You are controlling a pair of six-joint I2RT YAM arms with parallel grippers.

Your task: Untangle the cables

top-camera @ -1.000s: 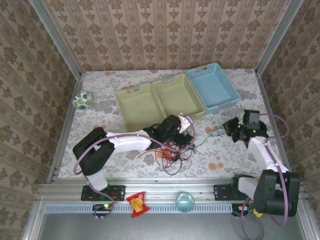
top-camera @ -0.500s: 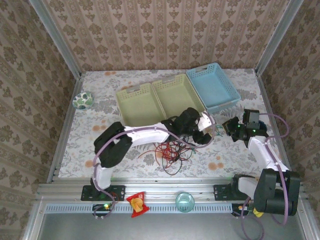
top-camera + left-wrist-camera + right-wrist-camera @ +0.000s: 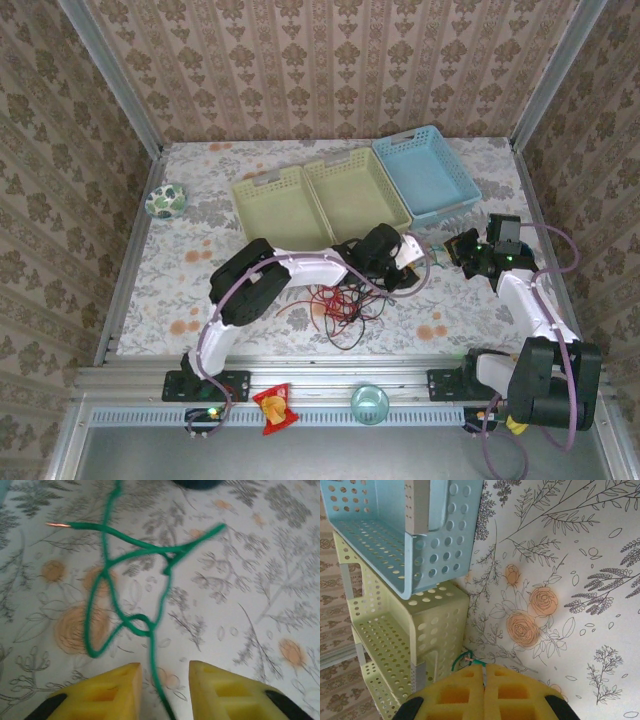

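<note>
Ok so at the very bottom of the overhead view, a red snack packet [image 3: 272,408] and a teal cup [image 3: 369,403] sit on the metal rail [image 3: 320,380]. Just above that, lower middle of the frame, the red cable [image 3: 322,297] and black cable [image 3: 347,343] lie in one messy knot on the flowery surface [image 3: 200,290], right under the left arm [image 3: 300,268] as the picture shows it. The left tool [image 3: 407,268] sits right of centre, and the right tool [image 3: 463,250] is just beside it, further right. On the left wrist camera the green cable [image 3: 90,526] is a loose squiggle crossing over itself on the surface. It has a bare copper end in the upper left of the frame, and one strand runs down into the gap between the yellow fingers [image 3: 105,695]. That gap is wider than the wire, so the left tool is open and not pinching it as far as I can see. The right tool is fully closed, pads pressed together. A bit of green wire with a copper tip sits right at its tips, lower middle of the right wrist frame, and I honestly can't tell if it's pinched. Further back, two yellow-green baskets [image 3: 268,177] and a blue basket [image 3: 405,135] stand side by side in the upper middle. A small patterned bowl [image 3: 165,201] sits way off at the left.
</note>
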